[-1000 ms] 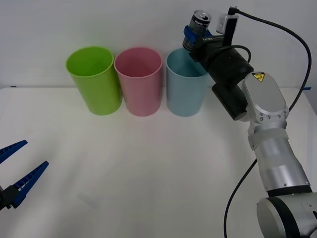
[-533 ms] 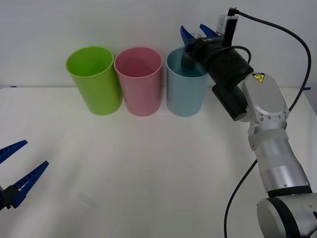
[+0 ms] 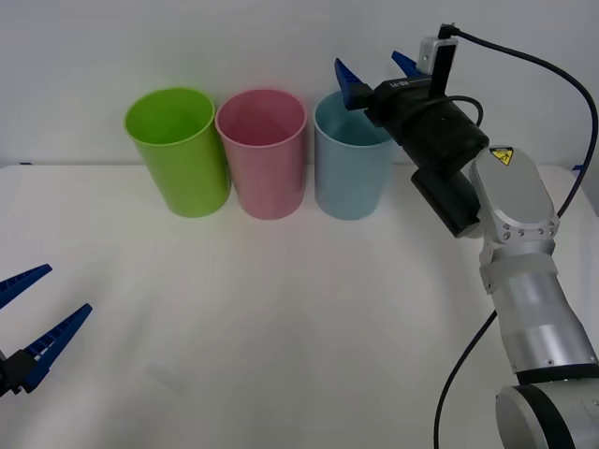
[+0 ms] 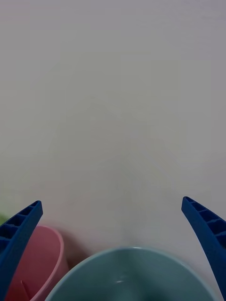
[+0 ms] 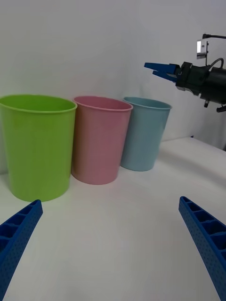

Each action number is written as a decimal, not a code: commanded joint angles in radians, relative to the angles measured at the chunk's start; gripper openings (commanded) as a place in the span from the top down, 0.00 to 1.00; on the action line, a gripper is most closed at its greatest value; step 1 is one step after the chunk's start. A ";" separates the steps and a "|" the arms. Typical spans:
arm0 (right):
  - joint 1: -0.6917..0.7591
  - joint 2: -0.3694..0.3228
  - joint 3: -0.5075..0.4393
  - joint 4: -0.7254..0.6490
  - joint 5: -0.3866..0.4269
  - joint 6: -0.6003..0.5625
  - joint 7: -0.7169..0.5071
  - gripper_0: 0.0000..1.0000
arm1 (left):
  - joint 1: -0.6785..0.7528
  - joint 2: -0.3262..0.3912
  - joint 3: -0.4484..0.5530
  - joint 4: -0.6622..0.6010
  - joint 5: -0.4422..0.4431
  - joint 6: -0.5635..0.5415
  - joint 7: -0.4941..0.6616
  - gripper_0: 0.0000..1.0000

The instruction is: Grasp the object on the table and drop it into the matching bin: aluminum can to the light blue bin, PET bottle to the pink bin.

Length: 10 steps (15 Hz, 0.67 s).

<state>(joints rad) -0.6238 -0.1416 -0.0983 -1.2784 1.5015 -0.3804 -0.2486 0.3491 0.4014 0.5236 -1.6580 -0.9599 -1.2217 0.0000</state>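
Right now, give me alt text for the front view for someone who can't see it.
The right pincer hangs open and empty above the blue bin, which stands in a row with a pink bin and a green bin on a white table. The left pincer waits open near the table's left edge.

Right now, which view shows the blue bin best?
Front view: the blue bin stands whole, rim to base, beside the pink bin. Left wrist view also shows it whole but farther off; right wrist view catches just its rim, close up.

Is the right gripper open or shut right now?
Open. The right gripper sits above the light blue bin with its blue fingers spread wide and nothing between them.
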 commanded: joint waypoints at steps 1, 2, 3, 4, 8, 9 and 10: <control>0.073 -0.049 0.043 -0.075 -0.053 -0.011 -0.003 0.00 | 0.000 0.000 0.000 0.000 0.000 0.000 0.000 0.00; 0.098 -0.069 0.061 -0.098 -0.075 -0.011 0.000 0.00 | 0.000 0.000 0.000 0.000 0.000 0.000 0.000 0.00; 0.127 -0.093 0.080 -0.128 -0.101 -0.012 0.000 0.00 | 0.000 0.000 0.000 0.000 0.000 0.000 0.000 0.00; 0.162 -0.118 0.098 -0.162 -0.122 -0.012 0.000 0.00 | 0.000 0.000 0.000 0.000 0.000 0.000 0.000 0.00; 0.309 -0.230 0.155 -0.303 -0.216 -0.014 0.005 0.00 | 0.000 0.000 0.000 0.000 0.000 0.000 0.000 0.00; 0.345 -0.248 0.158 -0.340 -0.225 -0.015 0.009 0.00 | 0.000 0.000 0.000 0.000 0.000 0.000 0.000 0.00; 0.388 -0.268 0.158 -0.378 -0.236 -0.031 0.014 0.00 | 0.000 0.000 0.000 0.000 0.000 0.000 0.000 0.00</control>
<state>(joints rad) -0.2660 -0.3953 0.0593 -1.6294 1.2736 -0.4011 -0.2383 0.3490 0.4014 0.5236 -1.6580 -0.9599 -1.2217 0.0000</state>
